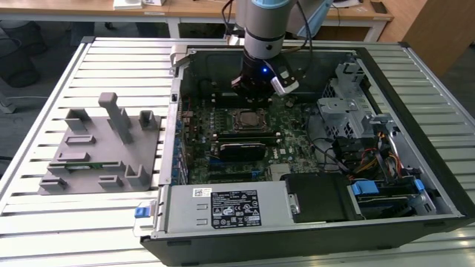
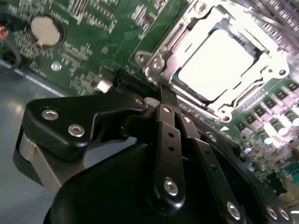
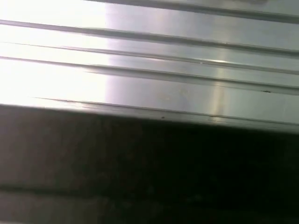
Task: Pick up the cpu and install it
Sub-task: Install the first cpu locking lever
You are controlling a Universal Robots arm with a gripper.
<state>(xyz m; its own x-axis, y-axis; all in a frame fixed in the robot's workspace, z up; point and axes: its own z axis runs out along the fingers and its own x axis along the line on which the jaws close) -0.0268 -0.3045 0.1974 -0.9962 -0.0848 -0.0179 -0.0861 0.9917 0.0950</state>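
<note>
The cpu (image 2: 219,58), a silvery-white square, lies flat inside the metal socket frame (image 2: 161,65) on the green motherboard. In the exterior view the cpu (image 1: 247,118) sits in the middle of the board inside the open computer case. My gripper (image 2: 164,94) hovers just beside the socket's edge, with its two black fingers (image 2: 168,135) pressed together and nothing between them. In the exterior view my gripper (image 1: 255,102) hangs straight down from the arm, right behind the socket and slightly above the board.
A grey fixture (image 1: 100,147) on the slatted table holds a green memory stick (image 1: 83,165). The case also holds a power supply (image 1: 222,207), a drive cage (image 1: 349,111), cables (image 1: 371,161) and a black module (image 1: 241,149). A coin battery (image 2: 44,29) sits on the board.
</note>
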